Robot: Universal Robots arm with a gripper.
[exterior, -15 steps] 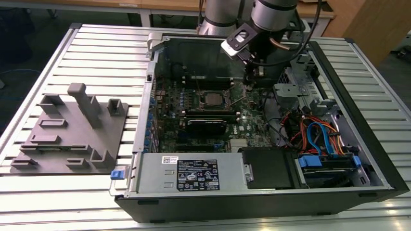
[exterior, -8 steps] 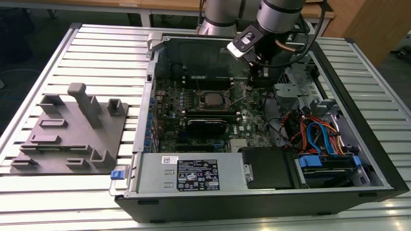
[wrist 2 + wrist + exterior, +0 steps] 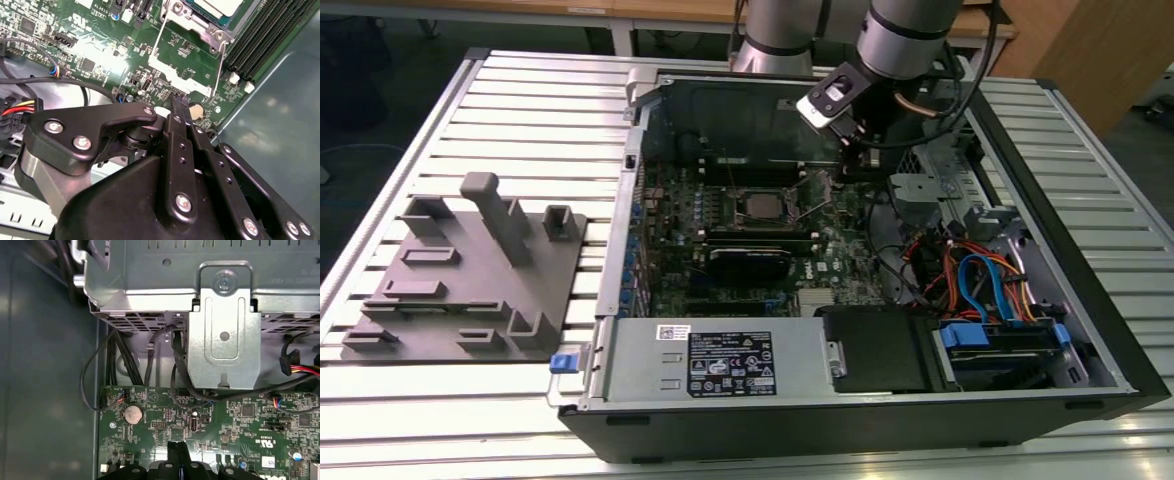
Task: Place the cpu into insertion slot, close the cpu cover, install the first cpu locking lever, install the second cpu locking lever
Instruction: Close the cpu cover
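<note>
**Chip seated, cover open, closed fingers poised at the cover's edge**

Exterior view: the arm (image 3: 907, 35) comes down from the far side into the open computer case (image 3: 1101, 330), its wrist tilted towards the motherboard (image 3: 834, 270). What hangs below the wrist merges with the dark interior and is hard to separate. The cpu (image 3: 758, 205) shows as a pale square in the middle of the board. The metalwork round it is too small to sort out.

Second wrist view: the cpu is cut off by the picture's edge, but it lies inside the insertion slot (image 3: 200, 24). The cpu cover (image 3: 186, 84) is swung open, clear of the chip, with bare board showing through its window. How steeply it stands I cannot tell. A thin wire lever (image 3: 220, 65) runs along it, beside the memory slots (image 3: 260, 35). The gripper (image 3: 176, 104) has its fingers pressed together with nothing between them. Its tips are just beside the cover's free edge and a coin cell (image 3: 196, 111). Contact with the cover cannot be judged.

First wrist view: the fingers (image 3: 173, 452) are cut off low, together, over the board near the coin cell. Beyond are black cables (image 3: 175, 365) and a metal bracket (image 3: 225, 330).
</note>
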